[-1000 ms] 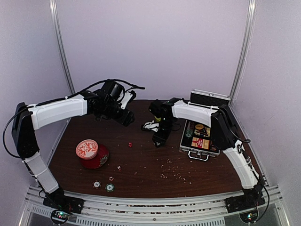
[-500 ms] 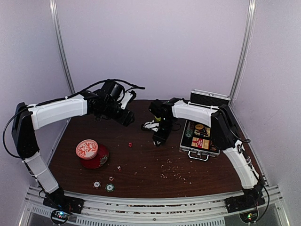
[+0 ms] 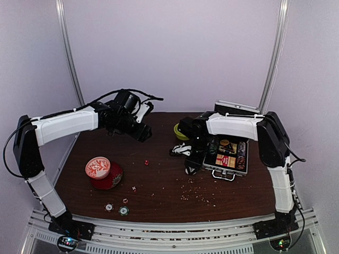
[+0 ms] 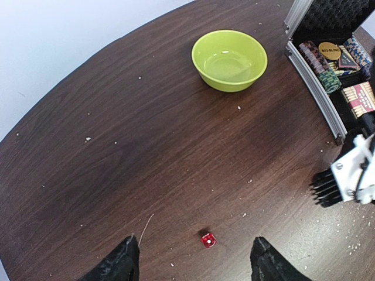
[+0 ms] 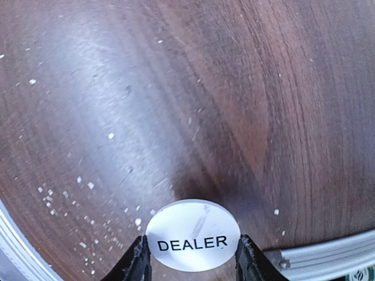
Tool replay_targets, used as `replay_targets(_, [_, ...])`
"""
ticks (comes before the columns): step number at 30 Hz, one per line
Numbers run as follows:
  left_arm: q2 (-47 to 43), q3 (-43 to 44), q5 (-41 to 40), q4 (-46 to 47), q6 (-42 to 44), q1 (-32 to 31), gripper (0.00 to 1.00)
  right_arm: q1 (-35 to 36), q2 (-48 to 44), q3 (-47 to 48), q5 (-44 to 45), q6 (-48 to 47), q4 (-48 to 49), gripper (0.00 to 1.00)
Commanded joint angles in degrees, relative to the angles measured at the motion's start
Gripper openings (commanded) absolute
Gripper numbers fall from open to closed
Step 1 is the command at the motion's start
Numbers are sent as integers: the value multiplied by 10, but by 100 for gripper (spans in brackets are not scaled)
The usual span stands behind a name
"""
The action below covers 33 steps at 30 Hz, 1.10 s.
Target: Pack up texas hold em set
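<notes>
Now the right tool [image 5: 193,261], clamped on the DEALER button [image 5: 192,235], has swung from mid-bench to the open case [image 3: 233,170] near the bench's right edge, so stowing looks next; the left tool [image 4: 193,264] stays apart.

Lime-green bowl [image 4: 229,60]; red die [image 4: 208,240]; white DEALER button [image 5: 193,235], black lettering; red-and-white patterned tin [image 3: 98,168] at 8 o'clock; dark-brown woodgrain table [image 4: 117,146].
</notes>
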Motion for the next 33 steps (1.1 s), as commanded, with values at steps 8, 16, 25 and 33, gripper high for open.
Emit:
replay_targets(8, [7,14,13,6,-3,5,66,3,-61,-36,5,-5,11,43])
replay_targets(16, [8,13,15,6,-2,6,66,-30,-84,-38,27,-7,6,43])
replay_targets(25, [9,14,22,5,-3,6,66,-124,-130,-98,65,-16,18,43])
replay_targets(33, [11,15,26,6,-3,6,66,-207,-134,-166,75,-24,50,44])
